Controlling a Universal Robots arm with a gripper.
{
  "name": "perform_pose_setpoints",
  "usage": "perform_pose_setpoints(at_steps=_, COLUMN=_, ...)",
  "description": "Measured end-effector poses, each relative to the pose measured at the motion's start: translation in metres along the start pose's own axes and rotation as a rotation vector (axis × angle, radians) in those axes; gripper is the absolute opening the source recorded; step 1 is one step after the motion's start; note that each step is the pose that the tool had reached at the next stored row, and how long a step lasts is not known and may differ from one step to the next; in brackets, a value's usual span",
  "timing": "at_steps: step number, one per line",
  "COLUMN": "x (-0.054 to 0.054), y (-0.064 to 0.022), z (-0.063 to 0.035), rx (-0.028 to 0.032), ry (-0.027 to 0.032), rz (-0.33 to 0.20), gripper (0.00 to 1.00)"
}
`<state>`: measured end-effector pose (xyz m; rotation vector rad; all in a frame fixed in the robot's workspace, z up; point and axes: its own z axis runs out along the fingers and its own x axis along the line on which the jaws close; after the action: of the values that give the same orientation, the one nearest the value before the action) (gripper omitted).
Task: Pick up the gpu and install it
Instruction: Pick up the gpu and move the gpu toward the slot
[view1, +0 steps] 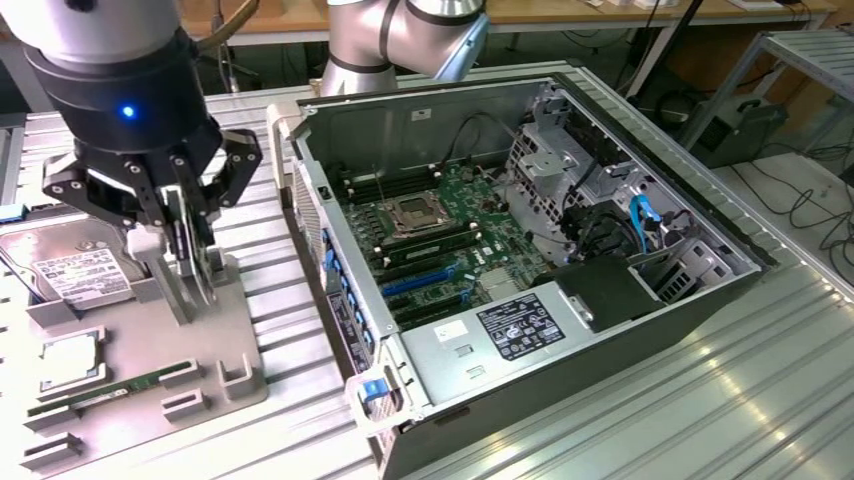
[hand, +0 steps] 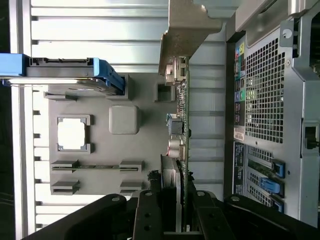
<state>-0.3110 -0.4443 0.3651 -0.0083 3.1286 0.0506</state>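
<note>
Black gripper (view1: 183, 262) is pinching one edge of the thin flat black gpu card (hand: 179, 125), which is looking light, stiff and easy to break.

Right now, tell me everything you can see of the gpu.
The gpu is a thin card seen edge-on: green board edge, small silver parts along it, a pale metal bracket at the far end. It stands on edge over the grey holder plate, beside the open computer case, clamped between the fingers of the gripper.
</note>
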Motion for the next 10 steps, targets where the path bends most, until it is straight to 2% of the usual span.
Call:
perform_pose_setpoints(at_steps=3, x=0.0, y=0.0003, z=-0.0097, rx=0.0, ry=0.0001, rz=0.0, gripper=0.28)
perform_pose_setpoints(at_steps=5, x=0.0, y=0.0007, z=-0.0214, rx=0.0, ry=0.0, rz=0.0, gripper=0.28)
perform_pose_setpoints(at_steps=10, x=-0.001, y=0.0012, z=-0.0369, rx=-0.0001, ry=-0.0001, rz=0.0, gripper=0.28)
